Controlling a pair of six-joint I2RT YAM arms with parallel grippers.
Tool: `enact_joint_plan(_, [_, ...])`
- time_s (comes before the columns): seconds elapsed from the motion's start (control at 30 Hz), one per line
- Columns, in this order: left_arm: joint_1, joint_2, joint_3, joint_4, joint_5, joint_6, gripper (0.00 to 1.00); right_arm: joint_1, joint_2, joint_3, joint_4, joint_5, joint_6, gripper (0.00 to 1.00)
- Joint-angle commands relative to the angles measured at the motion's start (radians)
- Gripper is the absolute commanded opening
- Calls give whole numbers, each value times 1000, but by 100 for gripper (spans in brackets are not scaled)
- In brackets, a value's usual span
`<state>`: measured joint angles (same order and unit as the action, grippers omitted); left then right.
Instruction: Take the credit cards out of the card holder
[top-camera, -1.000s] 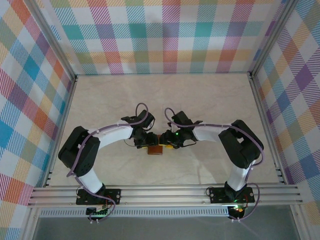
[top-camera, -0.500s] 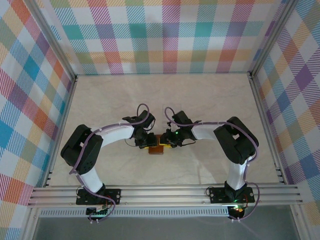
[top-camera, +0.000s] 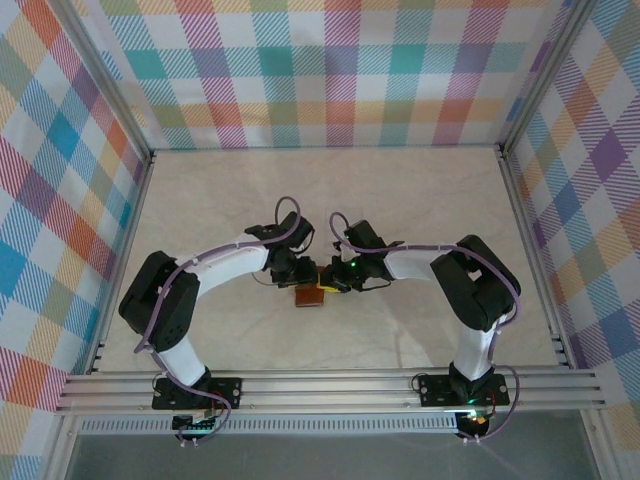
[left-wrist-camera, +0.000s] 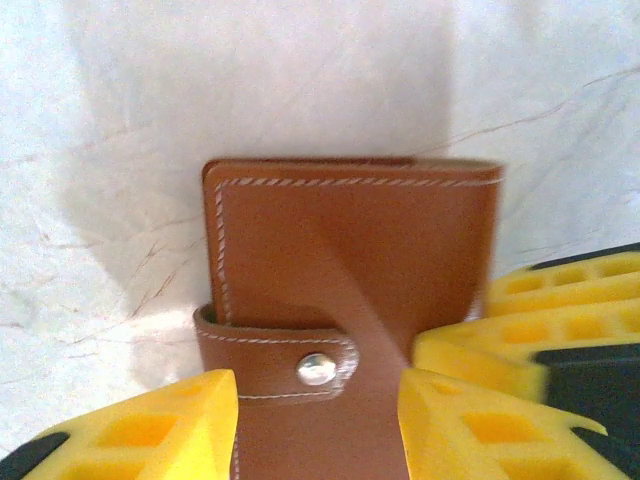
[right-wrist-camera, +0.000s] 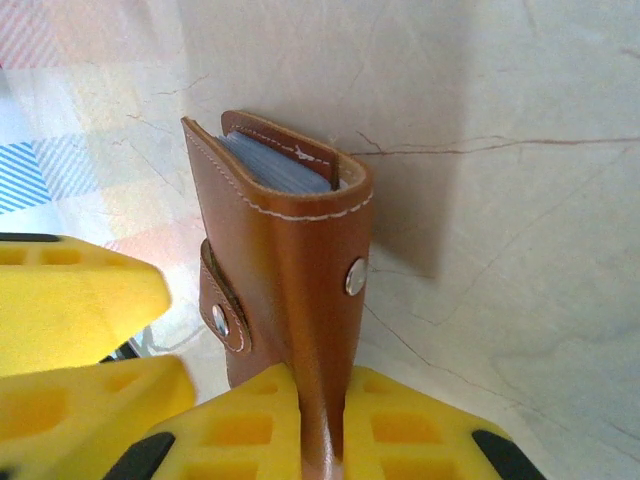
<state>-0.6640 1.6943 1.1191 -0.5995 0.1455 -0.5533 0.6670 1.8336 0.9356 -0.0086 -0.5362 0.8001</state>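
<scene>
The card holder (top-camera: 310, 296), a reddish-brown leather wallet snapped closed by its strap, sits between both grippers at mid-table. In the left wrist view the card holder (left-wrist-camera: 350, 250) lies beyond the part-open fingers of my left gripper (left-wrist-camera: 318, 385), which do not grip it. My right gripper (right-wrist-camera: 320, 382) is shut on a thin leather edge of the card holder (right-wrist-camera: 290, 240). Grey-blue pocket edges (right-wrist-camera: 280, 165) show at its open end. The credit cards are hidden inside. From above, my left gripper (top-camera: 300, 276) and right gripper (top-camera: 328, 279) meet over the holder.
The pale marble-patterned tabletop (top-camera: 330, 200) is walled by checked fabric panels (top-camera: 330, 70) at the back and sides. An aluminium rail (top-camera: 330, 390) runs along the near edge, behind the arm bases.
My right gripper has closed onto the holder's edge. The left wrist has drawn a little farther from the bases, while the right has stayed nearly in place; the holder stays between them.
</scene>
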Motion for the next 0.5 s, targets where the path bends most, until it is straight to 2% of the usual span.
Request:
enact_joint_plan(0.0, [-26, -13, 42, -59, -34, 22, 46, 8, -25, -15, -28, 4, -18, 8])
enact_joint_plan(0.27, [-26, 50, 42, -42, -5, 25, 37, 7, -34, -14, -43, 7, -21, 8])
enact_joint_plan(0.47, [-26, 71, 34, -40, 2, 29, 35, 9, -37, -17, -46, 7, -22, 8])
